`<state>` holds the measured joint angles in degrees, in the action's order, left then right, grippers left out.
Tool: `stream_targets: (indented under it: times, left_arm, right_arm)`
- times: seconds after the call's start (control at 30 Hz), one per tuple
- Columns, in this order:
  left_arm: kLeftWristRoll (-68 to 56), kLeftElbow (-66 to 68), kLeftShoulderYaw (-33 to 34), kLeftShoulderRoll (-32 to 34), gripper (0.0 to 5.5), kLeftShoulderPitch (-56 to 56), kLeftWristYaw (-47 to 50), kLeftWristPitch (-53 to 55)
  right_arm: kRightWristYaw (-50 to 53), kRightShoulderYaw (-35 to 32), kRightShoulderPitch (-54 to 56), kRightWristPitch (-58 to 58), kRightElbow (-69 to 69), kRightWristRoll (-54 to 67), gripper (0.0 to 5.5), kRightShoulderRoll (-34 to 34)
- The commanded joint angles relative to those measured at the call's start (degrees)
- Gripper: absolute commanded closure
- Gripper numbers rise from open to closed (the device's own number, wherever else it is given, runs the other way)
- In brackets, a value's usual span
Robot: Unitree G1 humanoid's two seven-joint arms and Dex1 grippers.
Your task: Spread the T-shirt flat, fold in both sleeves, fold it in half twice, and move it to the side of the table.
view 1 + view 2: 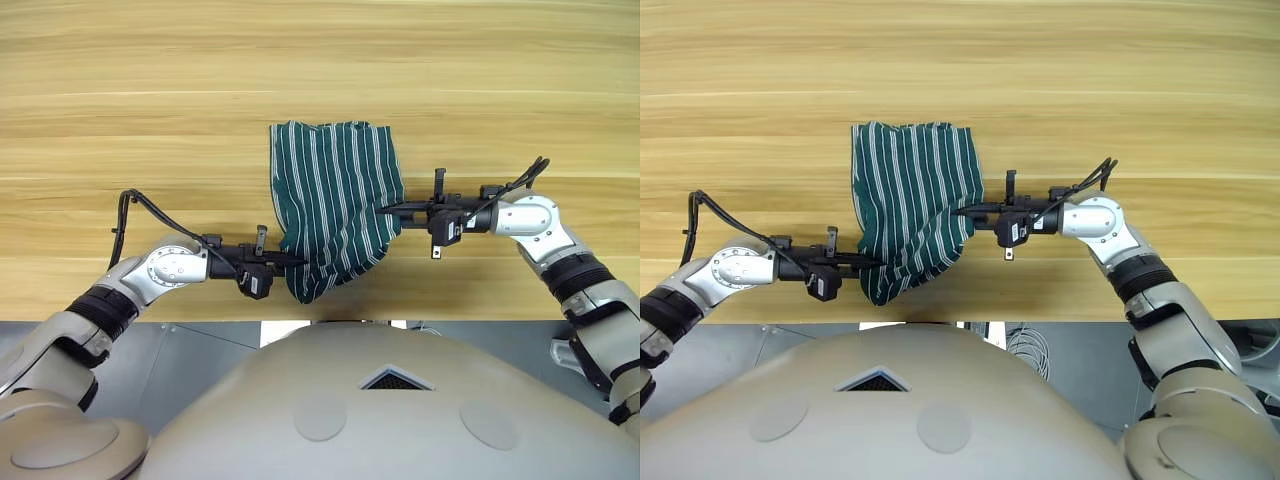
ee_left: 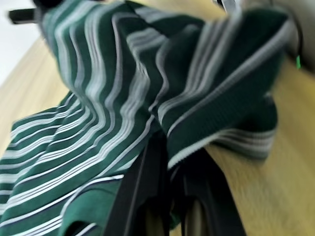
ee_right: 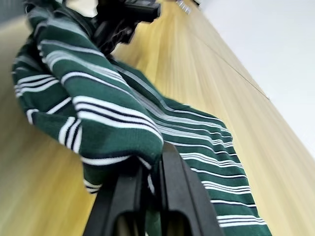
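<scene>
A dark green T-shirt with thin white stripes hangs bunched over the wooden table, its far edge resting on the wood. My left gripper is shut on the shirt's near left edge. My right gripper is shut on the shirt's right edge, a little farther from me. In the left wrist view the striped cloth drapes over the black fingers. In the right wrist view the fingers pinch a fold of the shirt, with the other gripper beyond.
The table's near edge runs just below both arms, with grey floor under it. Bare wood stretches to the left, right and far side of the shirt.
</scene>
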<state>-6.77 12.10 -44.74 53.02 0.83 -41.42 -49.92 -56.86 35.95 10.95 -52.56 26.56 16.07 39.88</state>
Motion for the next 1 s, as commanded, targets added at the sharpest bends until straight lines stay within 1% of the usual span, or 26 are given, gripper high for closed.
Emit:
stream_targets:
  times: [0.03,0.1,0.27,0.37,0.5,0.6,0.8,0.9,1.0]
  left_arm:
    - [-21.1,-11.5,3.8,5.9,5.50,-4.1,-10.4,13.3]
    - [-26.4,-12.6,6.4,5.3,5.50,-5.2,-13.4,18.7]
    - [-34.0,-9.0,15.2,0.1,5.50,-7.0,-18.9,29.9]
    - [-33.1,-3.8,19.0,-5.5,5.50,-5.7,-17.2,36.6]
    - [-31.0,-1.6,21.0,-12.1,5.50,-3.2,-13.8,48.6]
    - [-30.0,-1.6,23.1,-15.0,5.50,-1.0,-12.7,55.6]
    - [-29.9,-4.2,27.9,-19.7,5.50,2.9,-11.3,65.1]
    - [-28.7,-2.5,30.4,-21.4,5.50,3.2,-10.7,66.2]
    - [-24.2,1.3,31.4,-23.7,5.50,4.1,-8.0,65.2]
  right_arm:
    - [-12.2,-2.3,-1.9,13.2,-7.3,13.8,5.35,1.1]
    - [-16.2,-3.2,-2.3,18.2,-7.5,15.4,5.35,0.5]
    - [-25.5,-7.8,-4.1,29.5,-8.1,18.5,5.35,0.8]
    - [-28.7,-11.6,-3.3,36.9,-6.2,20.6,5.35,-1.1]
    - [-31.2,-15.2,0.3,46.5,-1.4,20.5,5.35,-4.2]
    - [-31.6,-18.3,5.5,54.0,4.6,20.1,5.35,-7.5]
    - [-30.4,-22.5,11.6,59.0,15.1,15.7,5.35,-13.0]
    - [-28.9,-24.7,13.8,60.5,20.4,13.5,5.35,-15.0]
    - [-25.7,-26.4,15.5,61.5,25.0,10.7,5.35,-16.8]
